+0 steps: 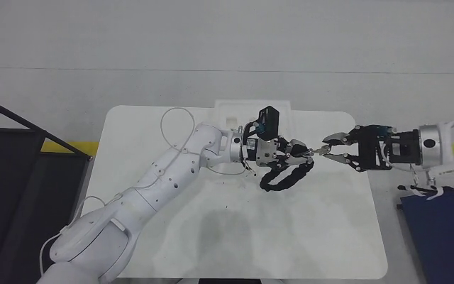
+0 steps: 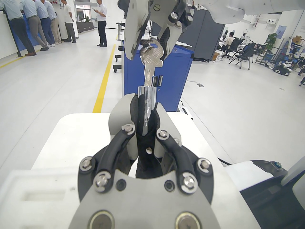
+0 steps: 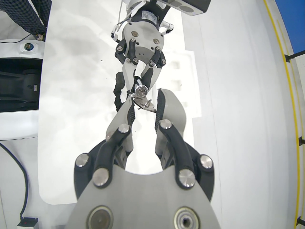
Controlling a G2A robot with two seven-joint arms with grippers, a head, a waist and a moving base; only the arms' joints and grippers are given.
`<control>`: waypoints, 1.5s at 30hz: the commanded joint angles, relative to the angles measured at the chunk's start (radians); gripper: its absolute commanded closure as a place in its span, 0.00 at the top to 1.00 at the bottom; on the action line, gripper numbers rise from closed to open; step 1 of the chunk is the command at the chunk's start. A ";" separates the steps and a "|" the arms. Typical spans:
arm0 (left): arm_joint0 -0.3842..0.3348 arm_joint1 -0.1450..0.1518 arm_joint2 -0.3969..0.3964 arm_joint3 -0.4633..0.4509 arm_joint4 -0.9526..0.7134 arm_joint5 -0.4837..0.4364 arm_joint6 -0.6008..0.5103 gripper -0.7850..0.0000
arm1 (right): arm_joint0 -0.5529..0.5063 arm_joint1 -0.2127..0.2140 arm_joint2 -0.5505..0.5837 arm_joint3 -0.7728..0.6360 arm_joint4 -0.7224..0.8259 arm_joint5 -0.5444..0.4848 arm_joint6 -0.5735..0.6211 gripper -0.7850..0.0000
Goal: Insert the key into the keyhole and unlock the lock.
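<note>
The white table [image 1: 319,234] has rounded corners and a plain matte top, with its long sides running left to right across the scene. Directly on it lies a white foam tray [image 1: 241,110], set at the middle of the far edge and jutting a little past that edge (shallow rectangular recesses are pressed into its upper face, and what they hold, if anything, cannot be made out). A few tiny dark specks [image 3: 101,60] dot the bare top near the table's middle.
</note>
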State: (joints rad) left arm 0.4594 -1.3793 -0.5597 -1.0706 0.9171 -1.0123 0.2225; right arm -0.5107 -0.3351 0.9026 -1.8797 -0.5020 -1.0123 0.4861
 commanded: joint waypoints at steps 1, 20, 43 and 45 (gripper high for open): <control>-0.003 -0.001 0.003 0.002 0.001 0.000 0.003 0.00 | 0.005 0.000 -0.005 0.003 0.025 0.000 0.016 0.11; -0.016 -0.001 0.024 0.009 0.029 0.000 0.028 0.00 | 0.012 0.007 -0.023 -0.013 0.349 0.195 0.311 0.00; 0.032 0.033 -0.014 -0.048 0.072 0.000 -0.039 0.00 | -0.099 0.052 0.060 -0.082 0.689 0.549 0.523 1.00; 0.044 0.037 -0.024 -0.055 0.074 0.000 -0.048 0.00 | -0.115 0.059 0.077 -0.080 0.687 0.542 0.509 1.00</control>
State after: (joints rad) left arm 0.4956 -1.3450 -0.5779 -1.1216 0.9902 -1.0123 0.1799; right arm -0.6164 -0.2799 0.9696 -1.9606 0.1863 -0.4664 1.0047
